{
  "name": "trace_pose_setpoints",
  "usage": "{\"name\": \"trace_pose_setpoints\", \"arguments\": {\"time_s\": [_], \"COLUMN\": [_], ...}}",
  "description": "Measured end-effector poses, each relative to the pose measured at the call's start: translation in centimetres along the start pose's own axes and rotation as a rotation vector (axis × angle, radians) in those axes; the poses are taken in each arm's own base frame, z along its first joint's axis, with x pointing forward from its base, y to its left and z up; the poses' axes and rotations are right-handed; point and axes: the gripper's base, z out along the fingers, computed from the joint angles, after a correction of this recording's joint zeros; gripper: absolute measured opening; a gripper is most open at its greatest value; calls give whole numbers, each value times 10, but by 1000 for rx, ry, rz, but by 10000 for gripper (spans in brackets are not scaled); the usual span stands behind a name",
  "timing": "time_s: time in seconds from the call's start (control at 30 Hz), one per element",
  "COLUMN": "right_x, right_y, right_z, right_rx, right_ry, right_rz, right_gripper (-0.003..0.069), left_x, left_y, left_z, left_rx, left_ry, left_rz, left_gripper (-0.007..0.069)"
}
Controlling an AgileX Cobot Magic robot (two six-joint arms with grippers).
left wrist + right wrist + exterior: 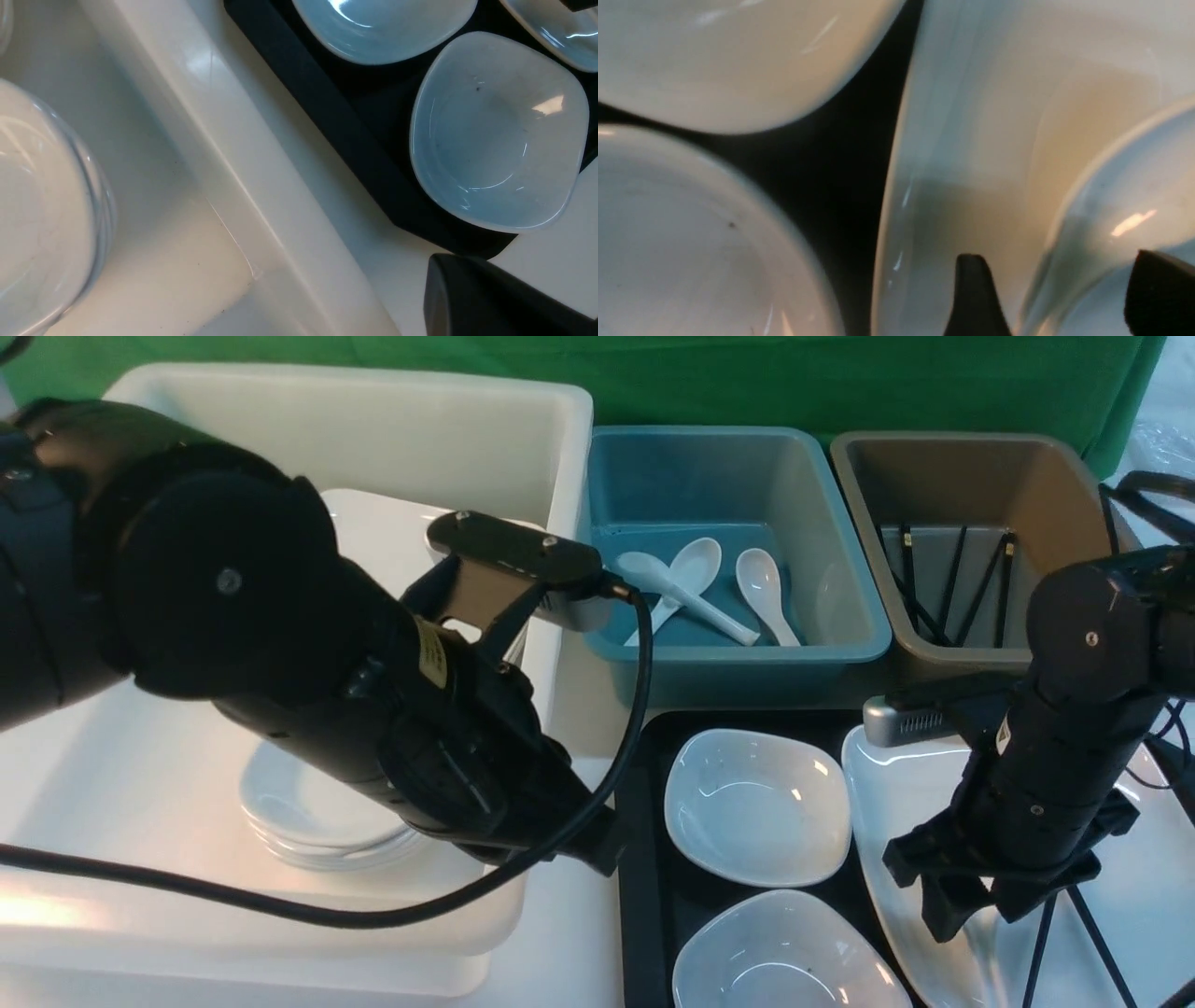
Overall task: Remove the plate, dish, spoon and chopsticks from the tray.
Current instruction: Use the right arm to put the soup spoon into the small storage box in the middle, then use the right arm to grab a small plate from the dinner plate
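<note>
White tabletop — on it sit a white tub far left, a teal bin far centre, a brown bin far right — and the black tray near right.

Dishes left of plate on tray, chopsticks on plate, spoons in middle bin behind tray

White plate, black tray, teal bin, brown bin, green backdrop.
</note>
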Motion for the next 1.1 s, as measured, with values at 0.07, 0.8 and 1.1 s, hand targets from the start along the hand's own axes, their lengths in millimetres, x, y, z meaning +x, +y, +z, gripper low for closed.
{"name": "trace_pose_setpoints", "arguments": {"time_s": [0.07,0.8,1.1], "right_x": [-2,-1,-23], "right_y": [0,1,5], "right_z": [7,-22,-99], "right_rx": [2,-16,-50], "right_ry": [22,-126,-442], "right_rz": [3,2,-6], "right_gripper": [453,59,58], "left_x": [0,-1,-16], "left_y": [0,0,0], "left_z": [0,0,-4], "left_rx": [-1,-5,-11], "left_ry": [1,-6,-153], "left_rz": [10,18,32], "left_gripper": [1,1,1]}}
